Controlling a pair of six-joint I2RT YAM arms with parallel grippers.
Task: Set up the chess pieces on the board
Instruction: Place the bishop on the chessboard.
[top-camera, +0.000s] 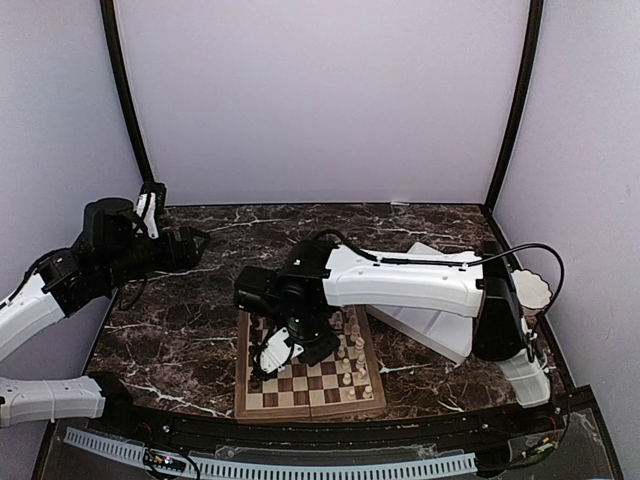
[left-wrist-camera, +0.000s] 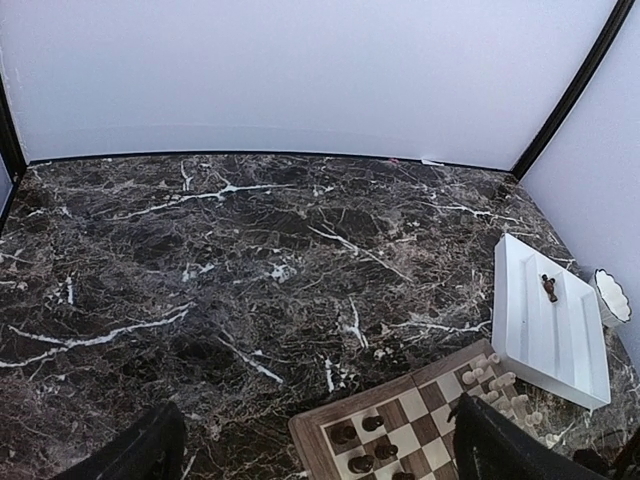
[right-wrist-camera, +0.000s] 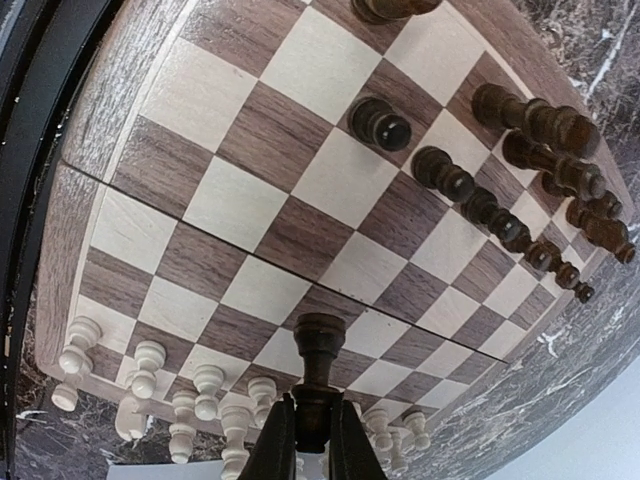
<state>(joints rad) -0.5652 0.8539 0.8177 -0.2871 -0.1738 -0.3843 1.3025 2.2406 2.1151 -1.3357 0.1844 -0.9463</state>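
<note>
R hand (right-wrist-camera: 311, 415) clamped on one dark piece (right-wrist-camera: 319, 360) over board (top-camera: 300, 388); board lies at near edge of surface (top-camera: 200, 330), approx. centre. L hand (top-camera: 198, 244) jaws wide, empty, near left edge.

- The setting is a robotics lab test cell rather than a lived-in room.
- Plain pale lilac wall panels (top-camera: 320, 100) close it in at the back and both sides. Slim black upright posts (top-camera: 127, 110) stand at the back corners.
- A dark brown marble-patterned tabletop (top-camera: 200, 330) fills the enclosure.
- Two jointed black-and-white robot arms stand at its near edge, the left arm (top-camera: 110, 250) and the right arm (top-camera: 400, 280).
- A black front rail carries a white toothed strip (top-camera: 300, 468).
- On the table are a square wooden chessboard with brown and tan checks (top-camera: 310, 390), small dark brown chess pieces (right-wrist-camera: 540, 125) and a white rectangular divided tray (left-wrist-camera: 555, 340).
</note>
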